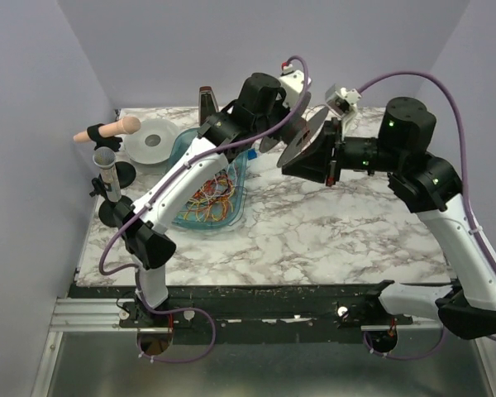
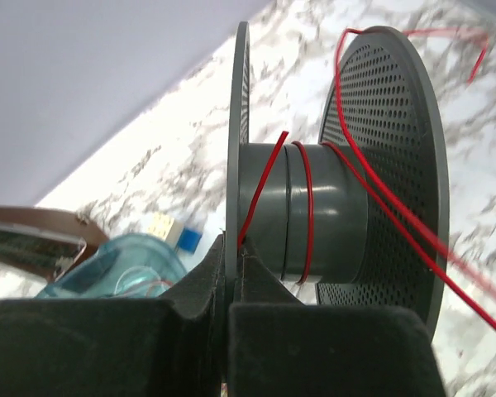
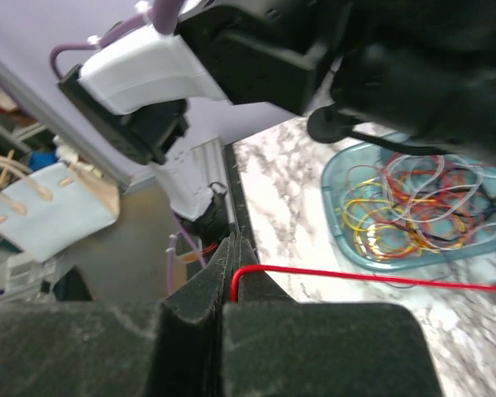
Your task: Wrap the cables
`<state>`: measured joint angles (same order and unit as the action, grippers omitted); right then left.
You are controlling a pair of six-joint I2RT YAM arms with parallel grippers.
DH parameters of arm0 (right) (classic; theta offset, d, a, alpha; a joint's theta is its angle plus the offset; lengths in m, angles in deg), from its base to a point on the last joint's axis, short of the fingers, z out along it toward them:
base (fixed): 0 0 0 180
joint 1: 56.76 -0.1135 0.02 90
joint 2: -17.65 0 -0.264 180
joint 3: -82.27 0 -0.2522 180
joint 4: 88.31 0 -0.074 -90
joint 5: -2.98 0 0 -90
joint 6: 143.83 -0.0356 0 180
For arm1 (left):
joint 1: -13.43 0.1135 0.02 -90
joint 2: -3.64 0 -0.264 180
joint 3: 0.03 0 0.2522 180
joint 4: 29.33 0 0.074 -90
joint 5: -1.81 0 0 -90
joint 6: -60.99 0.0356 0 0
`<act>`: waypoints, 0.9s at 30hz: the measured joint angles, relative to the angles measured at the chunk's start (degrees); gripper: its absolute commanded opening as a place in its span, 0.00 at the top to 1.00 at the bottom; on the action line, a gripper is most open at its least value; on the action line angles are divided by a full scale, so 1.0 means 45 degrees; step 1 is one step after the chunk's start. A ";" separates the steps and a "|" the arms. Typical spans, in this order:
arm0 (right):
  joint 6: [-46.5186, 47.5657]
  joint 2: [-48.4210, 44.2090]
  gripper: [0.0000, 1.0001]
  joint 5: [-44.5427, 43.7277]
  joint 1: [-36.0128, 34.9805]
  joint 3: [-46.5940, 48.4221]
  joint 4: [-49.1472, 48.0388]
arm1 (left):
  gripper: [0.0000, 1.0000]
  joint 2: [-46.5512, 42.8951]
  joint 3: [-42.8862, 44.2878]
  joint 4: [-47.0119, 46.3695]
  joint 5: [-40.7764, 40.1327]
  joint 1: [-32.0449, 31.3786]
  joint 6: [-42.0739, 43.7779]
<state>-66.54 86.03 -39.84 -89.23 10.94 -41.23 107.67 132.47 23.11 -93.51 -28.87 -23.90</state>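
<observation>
Above the far middle of the marble table [image 1: 331, 240], toward 12 o'clock in the top view, the two arms meet at a dark grey spool [image 2: 331, 207] held on edge in the air. From overhead the arms' black housings hide part of the spool, and the left claw's tips can't be made out there.

In the left wrist view, the left claw [image 2: 231, 258] is clenched on the rim of the spool's thin near flange. The far flange is perforated, and its lower edge is hidden behind the claw's dark pads. A red cable [image 2: 304, 207] loops about twice around the core. One loose end sticks up toward 12 o'clock. A longer run crosses the perforated flange and leaves the picture at 4 o'clock, blurred where it nears the lens.

In the right wrist view, the right claw [image 3: 231, 266] is pinched shut on the red cable, which bends at the tips and runs straight out toward 3 o'clock, cut off by the edge. The left arm's black and white body fills the top of that view, out of focus.

The other cables [image 3: 413, 207], a tangle of red, yellow, orange and white, lie in a clear blue tray [image 3: 337, 178] on the table, at 9 o'clock from the table's middle. The left arm covers part of the tray from above.
</observation>
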 measured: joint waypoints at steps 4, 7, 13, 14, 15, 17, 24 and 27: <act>-0.0175 0.0486 0.99 -0.0330 -0.1253 -0.0316 -0.0374 | 1.00 0.1107 0.2025 -0.0253 0.0005 -0.0029 -0.0714; -0.0364 0.0933 0.99 -0.0709 -0.1831 -0.0850 -0.0831 | 1.00 0.1933 0.3662 -0.0243 0.0029 0.0151 -0.1515; -0.1321 0.1734 0.99 -0.2599 -0.2317 -0.1093 -0.0486 | 1.00 0.2210 0.4430 -0.0738 -0.0782 0.0860 -0.1418; -0.1379 0.1797 0.99 -0.3162 -0.2346 -0.0840 -0.0083 | 1.00 0.2098 0.4027 -0.1214 -0.1122 0.0903 -0.0981; -0.1413 0.1826 0.99 -0.3745 -0.2351 -0.0559 0.0272 | 1.00 0.1943 0.3536 -0.1637 -0.1438 0.0947 -0.0529; -0.1404 0.1797 0.99 -0.4818 -0.2341 0.0034 0.0899 | 1.00 0.1506 0.2074 -0.2735 -0.2171 0.1039 0.0661; -0.1302 0.1724 0.99 -0.5989 -0.2103 0.0287 0.1943 | 1.00 0.1350 0.1151 -0.4274 -0.2919 0.1146 0.3050; -0.1452 0.1156 0.99 -0.5547 -0.2123 -0.1540 0.0272 | 1.00 0.1350 0.2050 -0.3997 -0.2662 0.1326 0.2667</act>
<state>-73.07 91.23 -64.81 -98.78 4.01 -40.01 113.75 141.69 5.12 -105.49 -22.90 -11.90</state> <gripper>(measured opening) 0.011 0.032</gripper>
